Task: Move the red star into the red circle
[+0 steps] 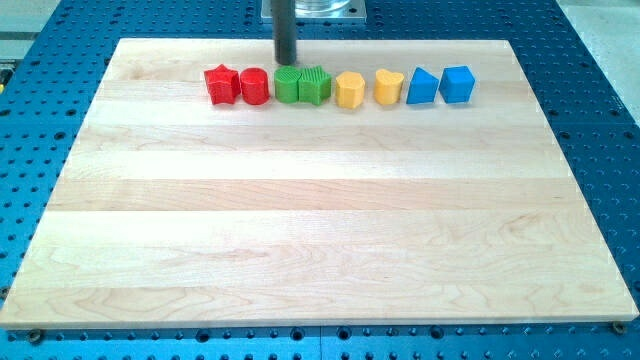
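The red star (220, 84) lies near the view's top left of the wooden board, at the left end of a row of blocks. The red circle (254, 86) stands right beside it on its right, touching or nearly touching. My tip (286, 63) is the lower end of the dark rod, just above the row toward the view's top, over the green block and a little right of the red circle. It touches no block that I can tell.
The row continues to the right: two green blocks (288, 85) (315, 86), a yellow block (349, 89), a yellow heart-like block (388, 87), a blue block (422, 86) and a blue cube (458, 84). The wooden board (320, 240) lies on a blue perforated table (600, 60).
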{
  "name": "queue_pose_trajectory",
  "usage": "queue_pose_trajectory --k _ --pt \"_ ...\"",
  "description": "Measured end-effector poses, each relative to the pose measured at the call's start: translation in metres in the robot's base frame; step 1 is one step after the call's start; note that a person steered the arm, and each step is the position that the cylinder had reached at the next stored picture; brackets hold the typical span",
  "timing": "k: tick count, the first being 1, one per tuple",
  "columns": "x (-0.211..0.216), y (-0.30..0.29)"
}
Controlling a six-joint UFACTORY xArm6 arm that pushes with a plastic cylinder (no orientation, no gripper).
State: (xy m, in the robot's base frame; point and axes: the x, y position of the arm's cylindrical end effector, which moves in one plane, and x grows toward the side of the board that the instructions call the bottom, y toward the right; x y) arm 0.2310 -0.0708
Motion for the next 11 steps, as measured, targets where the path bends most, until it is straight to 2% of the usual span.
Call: queue_pose_trajectory --k 1,2,4,7,8,9,11 --pt "0.002 -0.067" --pt "0.01 -0.077" --pt "0.087 -0.076" --pt "0.087 -0.072" --pt "0.056 -0.047" --pt "-0.014 0.035" --pt "-0.034 0.167"
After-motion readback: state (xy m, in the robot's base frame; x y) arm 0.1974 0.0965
